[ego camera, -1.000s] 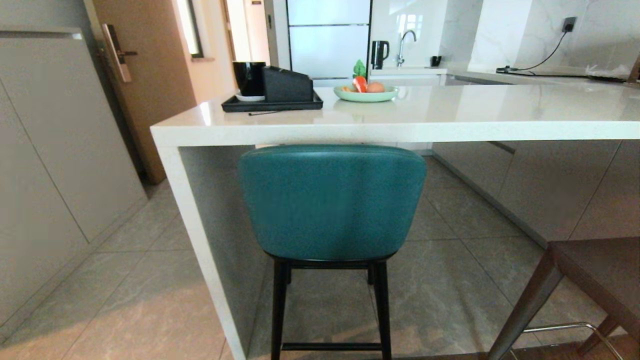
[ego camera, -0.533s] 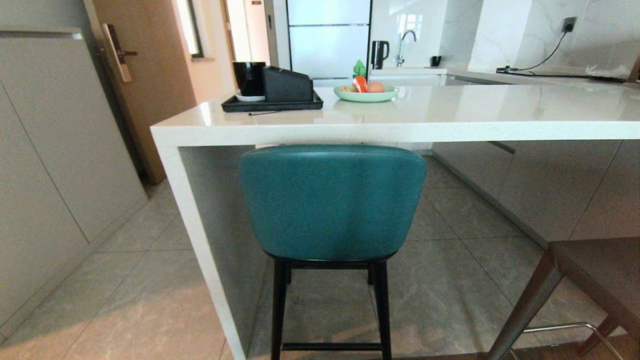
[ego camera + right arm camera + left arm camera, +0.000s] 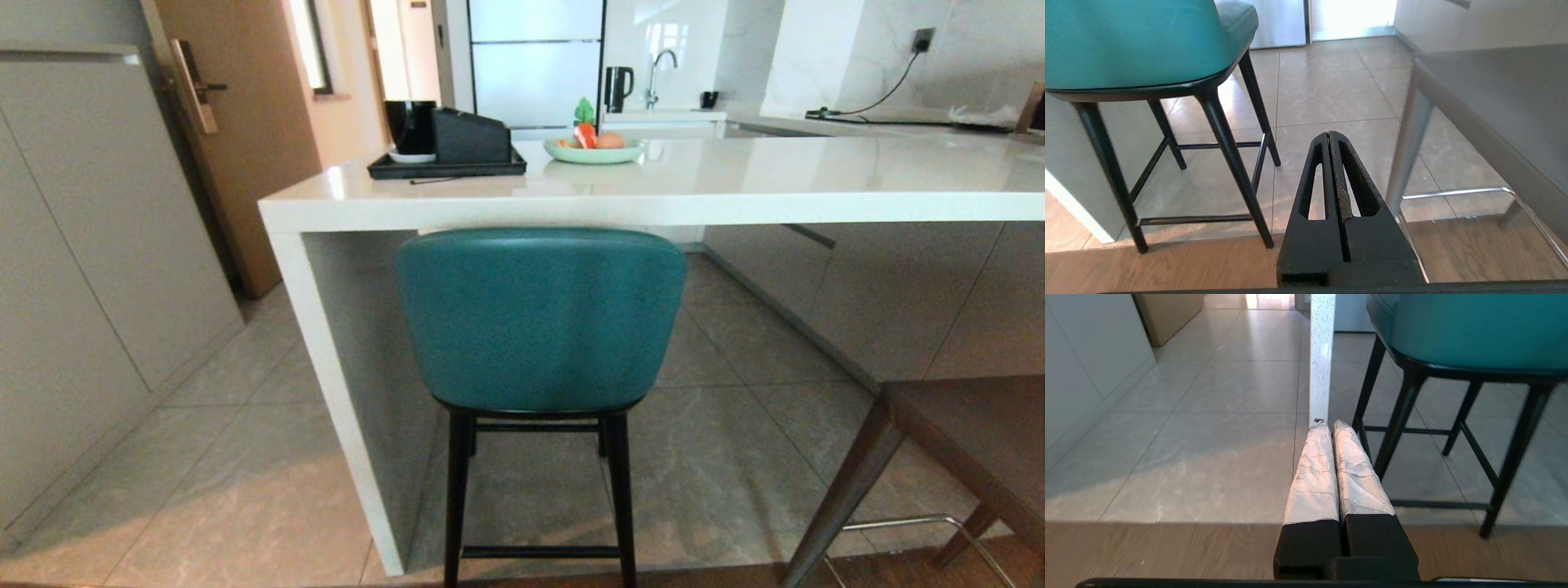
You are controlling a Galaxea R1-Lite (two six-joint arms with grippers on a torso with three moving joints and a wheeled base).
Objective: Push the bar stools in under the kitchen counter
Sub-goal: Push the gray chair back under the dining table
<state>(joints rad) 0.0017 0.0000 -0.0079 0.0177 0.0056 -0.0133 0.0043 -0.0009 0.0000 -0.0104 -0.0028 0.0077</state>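
- Teal leather covers the rounded back of the first bar stool [image 3: 540, 318], which stands on thin black legs right at the long white stone kitchen counter [image 3: 653, 200]; its back top sits just below the thick counter edge, near the white slab side leg [image 3: 343, 392].
- Seen from the head camera, the seat of this teal stool seems already under the counter, so I judge this stool is pushed in or almost so.
- Beside the counter, further from the slab leg, the second stool, a boxy grey leather stool [image 3: 971, 457] with grey legs and a metal footrest, stands clearly out from the counter, only partly in view.
- Low beside the teal stool, the left gripper [image 3: 1331, 426] has its two white-wrapped fingers pressed together and holds nothing; it touches no stool.
- Between the two stools, also low, the right gripper [image 3: 1329, 136] has its black fingers fully closed and empty; it is near the grey leg but apart from it.
- I judge the step in hand is the change from the teal stool to the grey one.
- Next move probably needs the base to turn toward the grey stool, bring a closed gripper against its back or seat edge, and push straight toward the counter without tipping it.
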